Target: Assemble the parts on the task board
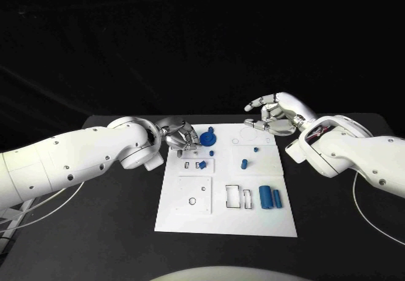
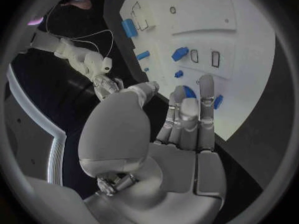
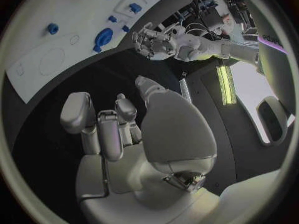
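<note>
We see two glossy white arms (image 1: 68, 158) dotted with small dark screws (a thin white cable (image 1: 371, 205) trails below), each ending behind silver-fingered hands (image 1: 278, 111).

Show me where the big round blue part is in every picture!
Head view: the big round blue part sits near the white task board's far edge, beside the left hand.
Left wrist view: it peeks out behind that hand's fingers.
Right wrist view: it lies on the board near the left hand.
Shared landmark: the left hand.
</note>
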Controlling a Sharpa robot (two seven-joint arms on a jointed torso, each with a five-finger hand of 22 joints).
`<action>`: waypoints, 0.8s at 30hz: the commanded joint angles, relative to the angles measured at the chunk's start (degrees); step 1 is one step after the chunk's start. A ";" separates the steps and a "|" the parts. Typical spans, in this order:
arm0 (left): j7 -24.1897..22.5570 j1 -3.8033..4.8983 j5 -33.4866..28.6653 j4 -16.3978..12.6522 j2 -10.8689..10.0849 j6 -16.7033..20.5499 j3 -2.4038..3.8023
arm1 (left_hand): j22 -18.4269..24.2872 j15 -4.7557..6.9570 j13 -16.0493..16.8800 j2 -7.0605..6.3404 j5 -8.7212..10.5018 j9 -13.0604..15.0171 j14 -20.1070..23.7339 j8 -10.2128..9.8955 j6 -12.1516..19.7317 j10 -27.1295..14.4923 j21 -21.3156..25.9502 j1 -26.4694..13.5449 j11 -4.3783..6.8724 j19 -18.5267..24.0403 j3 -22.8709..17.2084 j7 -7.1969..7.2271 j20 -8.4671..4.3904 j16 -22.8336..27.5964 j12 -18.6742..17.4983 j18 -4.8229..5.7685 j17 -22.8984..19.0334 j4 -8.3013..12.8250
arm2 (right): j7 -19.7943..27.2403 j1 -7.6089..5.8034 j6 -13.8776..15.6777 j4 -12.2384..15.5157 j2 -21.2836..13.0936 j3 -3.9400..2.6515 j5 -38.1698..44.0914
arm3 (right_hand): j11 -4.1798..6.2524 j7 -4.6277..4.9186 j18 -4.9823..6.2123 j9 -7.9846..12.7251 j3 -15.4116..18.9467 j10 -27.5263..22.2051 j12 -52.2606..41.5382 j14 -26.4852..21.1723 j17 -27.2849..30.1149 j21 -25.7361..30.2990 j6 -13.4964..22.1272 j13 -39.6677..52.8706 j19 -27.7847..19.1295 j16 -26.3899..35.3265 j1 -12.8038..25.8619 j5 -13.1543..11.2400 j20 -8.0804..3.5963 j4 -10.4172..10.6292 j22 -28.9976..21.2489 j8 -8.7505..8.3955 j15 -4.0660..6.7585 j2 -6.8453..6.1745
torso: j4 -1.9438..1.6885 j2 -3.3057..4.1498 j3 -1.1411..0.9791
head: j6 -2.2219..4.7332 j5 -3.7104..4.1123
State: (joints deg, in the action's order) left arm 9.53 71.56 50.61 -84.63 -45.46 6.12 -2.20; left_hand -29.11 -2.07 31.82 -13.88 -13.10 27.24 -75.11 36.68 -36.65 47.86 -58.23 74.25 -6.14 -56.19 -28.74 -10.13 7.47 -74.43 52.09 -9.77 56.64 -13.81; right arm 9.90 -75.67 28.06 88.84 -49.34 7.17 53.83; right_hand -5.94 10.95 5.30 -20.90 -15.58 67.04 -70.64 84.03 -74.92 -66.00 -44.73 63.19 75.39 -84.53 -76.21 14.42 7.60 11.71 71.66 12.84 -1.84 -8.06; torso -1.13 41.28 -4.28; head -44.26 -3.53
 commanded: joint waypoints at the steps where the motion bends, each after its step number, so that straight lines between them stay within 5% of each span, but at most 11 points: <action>1: -7.31 -0.54 4.67 -0.89 -0.58 3.76 0.00 | 0.16 0.04 -0.29 -0.29 0.13 -0.56 0.71 -0.56 0.52 -0.70 0.35 1.14 0.07 0.30 0.58 -0.31 0.13 0.39 -0.06 -0.79 -0.59 0.46 | -0.26 0.08 -0.31 -0.05 -0.08 0.01 0.46 | 0.13 -0.20 0.62 -0.07 -0.08 -0.12 0.14 2.58 -2.19 0.25 0.07 -0.05 -0.27 0.21 0.49 0.18 -0.24 0.32 -0.07 0.32 0.45 -0.16 | 0.03 -0.03 0.04 | 0.08 -0.05; 11: -9.50 -2.58 16.87 -2.50 -1.63 4.79 -0.03 | -0.21 0.61 0.30 -1.33 0.03 -2.91 -0.71 -1.44 -1.06 -0.96 -0.49 4.62 0.93 -0.08 3.06 0.71 -0.31 -3.25 4.71 -0.81 3.91 2.41 | -0.75 0.21 -0.85 0.00 -0.25 0.05 1.72 | 0.23 -0.28 0.58 -0.10 -0.61 0.03 0.04 2.68 -2.38 0.18 0.00 -0.06 -0.04 0.16 0.03 1.46 -0.32 0.23 0.08 0.63 0.54 -0.28 | 0.12 0.10 0.04 | 0.37 0.15; 24: -7.89 -3.55 23.15 -3.57 -1.57 4.02 -0.06 | -6.31 1.45 3.32 -1.65 0.08 -5.63 -5.19 -2.29 -3.89 -0.50 -6.03 4.61 1.95 -2.91 7.51 1.72 -1.05 -9.10 14.42 -0.09 12.58 0.97 | -1.84 0.33 -1.80 0.16 -0.26 0.06 4.15 | 0.30 -0.35 0.53 -0.14 -0.91 0.24 -0.11 2.74 -2.53 0.05 -0.21 0.06 0.12 0.11 -0.26 1.95 -0.37 0.09 0.22 0.86 0.60 -0.39 | 0.00 0.13 0.04 | 0.33 0.30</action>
State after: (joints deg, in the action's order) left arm 1.76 68.07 70.46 -87.96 -47.15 10.14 -2.27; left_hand -35.14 -0.60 35.07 -15.46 -13.10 21.64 -79.89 34.61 -40.33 47.33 -64.07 78.80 -4.68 -58.92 -21.38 -8.34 6.41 -83.45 66.33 -9.77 69.08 -12.82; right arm 8.72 -75.38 27.25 88.93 -49.61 7.24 56.31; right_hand -5.94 10.95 5.30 -20.95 -16.24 67.04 -70.64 83.81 -74.91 -66.00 -44.73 63.19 75.39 -84.53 -76.23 16.10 7.60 11.86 71.83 13.51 -1.63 -8.08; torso -1.09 41.41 -4.25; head -43.85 -3.23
